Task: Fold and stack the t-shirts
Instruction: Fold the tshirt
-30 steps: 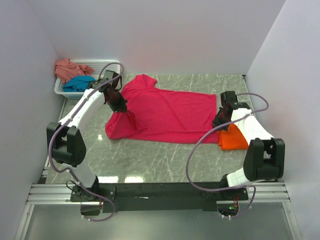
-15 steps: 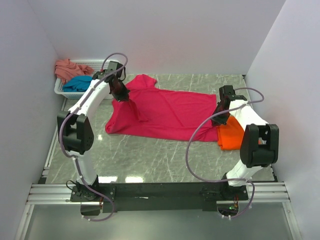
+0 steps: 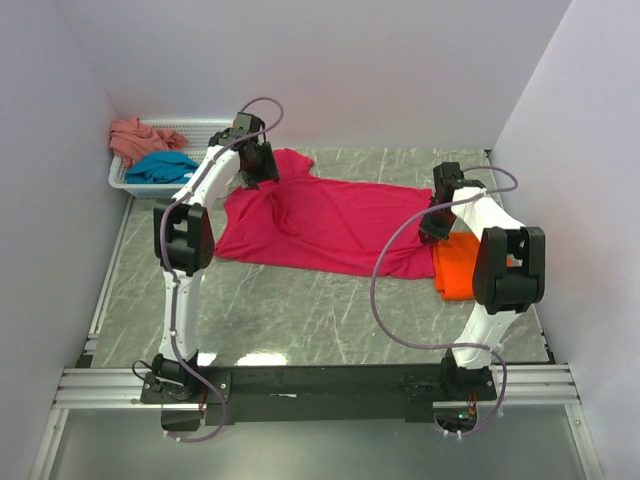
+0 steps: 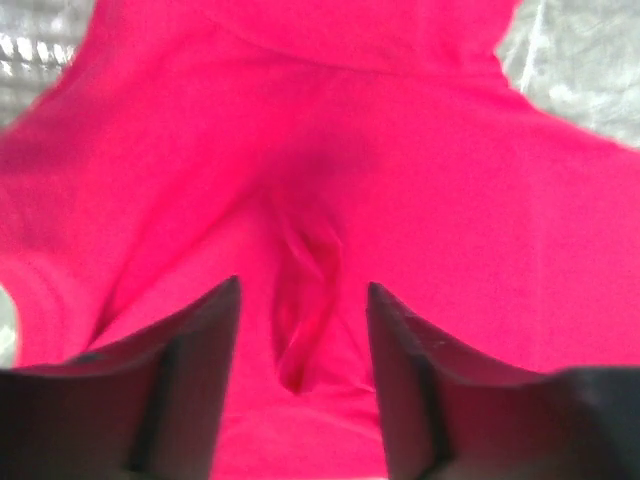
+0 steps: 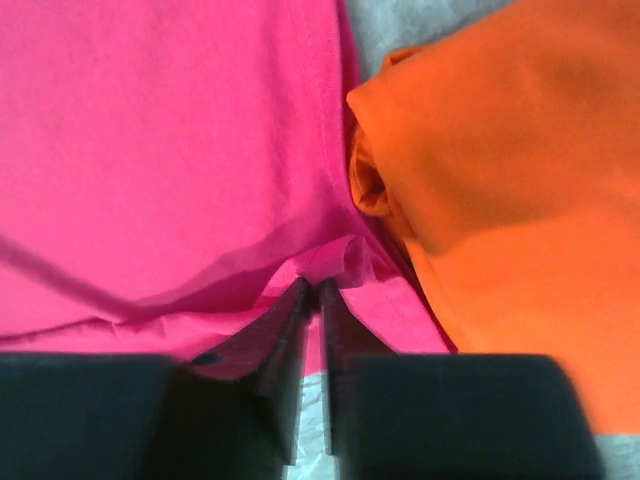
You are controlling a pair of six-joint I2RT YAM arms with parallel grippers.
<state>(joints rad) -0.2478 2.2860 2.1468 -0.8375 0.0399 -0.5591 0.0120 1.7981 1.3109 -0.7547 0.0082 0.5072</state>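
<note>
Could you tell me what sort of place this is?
Probably a robot test booth: plain white walls box in a marble-look table, and a left arm and right arm are bolted to a metal rail.

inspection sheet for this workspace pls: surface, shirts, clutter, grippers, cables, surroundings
surface: grey marbled table, light glare near the front
job's things: magenta-red shirt spread mid-table, rumpled at its far left; orange shirt folded beside its right end; salmon-pink shirt and teal shirt bunched in the white mesh basket
clutter: nothing seen
grippers: left gripper open over a cloth ridge; right gripper almost closed, pinching the magenta-red hem
cables: purple cables loop free, no snag seen
surroundings: plain white walls, metal rail at the front
</note>
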